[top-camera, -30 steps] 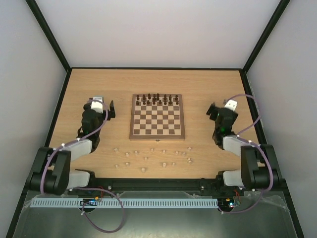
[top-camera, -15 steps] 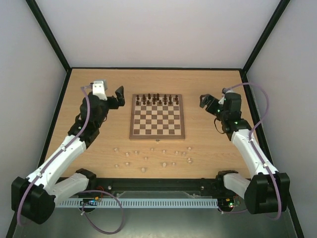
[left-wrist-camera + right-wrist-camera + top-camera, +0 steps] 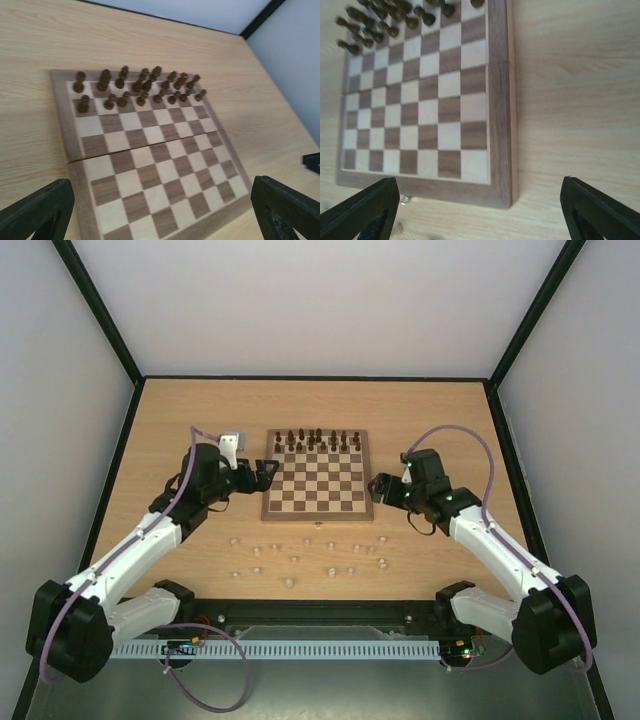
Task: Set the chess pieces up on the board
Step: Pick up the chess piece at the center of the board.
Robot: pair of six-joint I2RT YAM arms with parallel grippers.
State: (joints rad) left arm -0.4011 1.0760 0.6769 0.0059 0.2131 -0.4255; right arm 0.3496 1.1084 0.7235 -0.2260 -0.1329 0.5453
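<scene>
From above, the board [image 3: 318, 476] sits mid-frame on the bench [image 3: 180, 420], dark pieces [image 3: 318, 440] filling its upper rows, so the lower rows likely await the chess pieces [image 3: 331, 570] scattered below it. The left claw [image 3: 262, 476] and right claw [image 3: 383, 486] flank the board, beyond those pieces. Left wrist view: fingers [image 3: 40, 210] spread wide, empty, board between. Right wrist view: fingers [image 3: 362, 207] likewise spread, board upper left.
</scene>
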